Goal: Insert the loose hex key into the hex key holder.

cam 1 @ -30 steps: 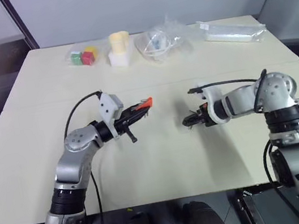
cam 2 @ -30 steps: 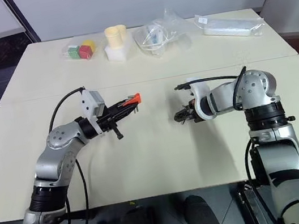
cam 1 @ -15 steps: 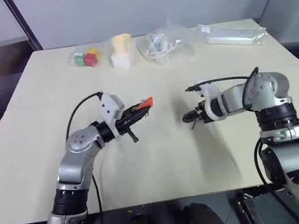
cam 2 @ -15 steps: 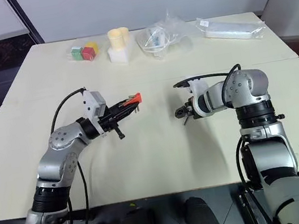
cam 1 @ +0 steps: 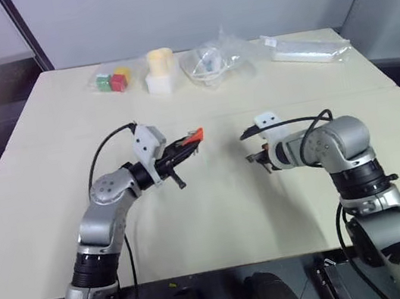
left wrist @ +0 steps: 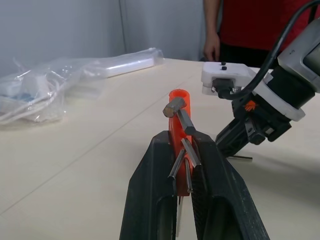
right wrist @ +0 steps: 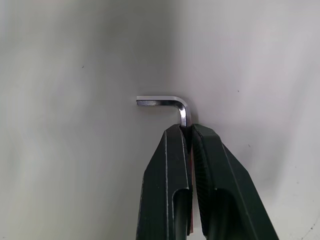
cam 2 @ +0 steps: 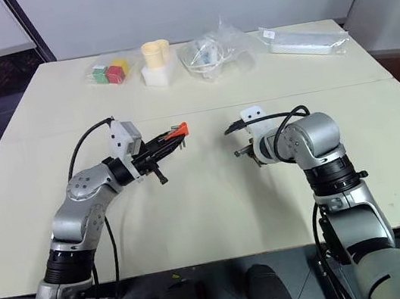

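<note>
The cream table (cam 1: 220,223) spreads bare at its near edge, with a seam running across it from side to side just beyond the two arms. Above the table's middle, the left gripper (left wrist: 181,150) is clamped on the hex key holder (cam 1: 195,136), the red-orange block jutting past the fingertips with grey keys folded along it. To its right, the right gripper (right wrist: 189,131) is closed on the long leg of the loose hex key (right wrist: 167,104), whose short bent end pokes sideways just over the tabletop. Along the far edge lie coloured blocks (cam 1: 112,80), a pale yellow cup on a white base (cam 1: 161,68), a crumpled clear bag (cam 1: 212,61) and a long wrapped packet (cam 1: 304,46); beyond stand a grey wall and a person in red (left wrist: 260,25). A second ago the right fingers stood apart; now they have pinched the key, while the left grip is unchanged.
</note>
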You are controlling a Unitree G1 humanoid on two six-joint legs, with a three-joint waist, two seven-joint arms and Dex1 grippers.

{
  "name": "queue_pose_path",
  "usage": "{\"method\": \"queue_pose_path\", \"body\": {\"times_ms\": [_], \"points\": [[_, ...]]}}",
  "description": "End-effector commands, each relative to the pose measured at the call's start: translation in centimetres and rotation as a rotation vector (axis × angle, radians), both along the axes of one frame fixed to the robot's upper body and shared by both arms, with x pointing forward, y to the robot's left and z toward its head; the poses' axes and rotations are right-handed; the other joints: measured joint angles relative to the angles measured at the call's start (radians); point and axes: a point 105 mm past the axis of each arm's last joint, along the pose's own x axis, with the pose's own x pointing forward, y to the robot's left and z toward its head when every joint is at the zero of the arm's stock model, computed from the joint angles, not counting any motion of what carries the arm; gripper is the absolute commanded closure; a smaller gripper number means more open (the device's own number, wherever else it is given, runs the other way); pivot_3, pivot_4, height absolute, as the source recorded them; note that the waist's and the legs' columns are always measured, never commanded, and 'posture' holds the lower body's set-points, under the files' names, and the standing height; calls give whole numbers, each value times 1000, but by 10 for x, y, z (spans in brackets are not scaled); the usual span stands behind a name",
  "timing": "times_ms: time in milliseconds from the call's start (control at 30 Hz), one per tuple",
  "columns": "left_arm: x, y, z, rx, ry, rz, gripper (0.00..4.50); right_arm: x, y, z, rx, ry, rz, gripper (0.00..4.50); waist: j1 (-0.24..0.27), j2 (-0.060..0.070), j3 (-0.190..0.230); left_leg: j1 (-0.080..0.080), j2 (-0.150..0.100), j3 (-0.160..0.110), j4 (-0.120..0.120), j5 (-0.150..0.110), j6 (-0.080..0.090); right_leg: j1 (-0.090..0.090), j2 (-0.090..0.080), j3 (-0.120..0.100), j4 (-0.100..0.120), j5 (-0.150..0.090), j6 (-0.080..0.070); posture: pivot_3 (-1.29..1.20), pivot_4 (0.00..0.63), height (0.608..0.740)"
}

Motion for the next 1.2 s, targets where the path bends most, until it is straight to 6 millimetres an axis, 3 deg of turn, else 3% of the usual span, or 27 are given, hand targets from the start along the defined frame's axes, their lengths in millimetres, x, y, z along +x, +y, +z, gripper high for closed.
{"method": "queue_pose_path", "body": {"times_ms": [33, 167, 300, 367, 400, 467, 533, 767, 967, 1200], "points": [[-5, -2, 11, -11, -56, -8, 4500, 1, 1, -20, -22, 49, 43, 4458, -2, 0, 0, 0, 0, 0, 0, 0, 0, 0, 0, 0, 0, 0, 0, 0, 150, 740], [-4, 3, 12, -5, -49, -5, 4500, 23, -8, 14, -31, -136, 76, 4458, 0, 3, 2, 0, 0, 0, 0, 0, 0, 0, 0, 0, 0, 0, -1, 0, 150, 740], [-1, 15, 12, -8, 48, -80, 4500, 54, 0, 111, 157, -534, 81, 4458, 5, 13, 10, -8, -1, 1, 0, 0, 0, -9, -1, 0, 1, 1, 1, 0, 150, 740], [2, 20, 17, -24, 99, -137, 4500, 56, 4, 150, 232, -689, 114, 4458, 7, 17, 12, -21, -2, 1, 2, 1, -1, -24, 0, 1, 4, 3, 5, 0, 150, 740], [3, 23, 18, -30, 115, -153, 4500, 57, 7, 160, 248, -733, 128, 4458, 7, 17, 12, -24, -2, 1, 1, 2, -3, -28, 1, 1, 5, 3, 5, 0, 150, 740], [14, 28, 33, -50, 166, -233, 4500, 48, 17, 198, 376, -878, 205, 4458, 10, 17, 12, -26, -2, 0, 0, 4, -6, -29, 2, -1, 5, 3, 5, 0, 150, 740], [26, 31, 49, -61, 192, -294, 4500, 35, 27, 224, 503, -971, 287, 4458, 12, 16, 13, -27, -2, 0, -1, 4, -5, -29, 4, -2, 4, 3, 5, 0, 150, 740], [50, 16, 90, -90, 173, -406, 4500, 14, 46, 245, 775, -1011, 327, 4458, 5, 16, 13, -27, -4, 3, 1, 0, 1, -26, 3, -3, 3, 4, 7, 0, 150, 740], [55, 2, 96, -72, 144, -448, 4500, 3, 62, 246, 837, -1012, 363, 4458, 3, 16, 13, -27, -3, 3, 1, 0, 1, -27, 4, -3, 3, 4, 7, 0, 150, 740], [59, -3, 101, -80, 122, -451, 4500, -4, 66, 239, 869, -977, 379, 4458, 3, 16, 13, -27, -3, 3, 1, 0, 1, -27, 4, -2, 4, 4, 7, 0, 150, 740]]}}
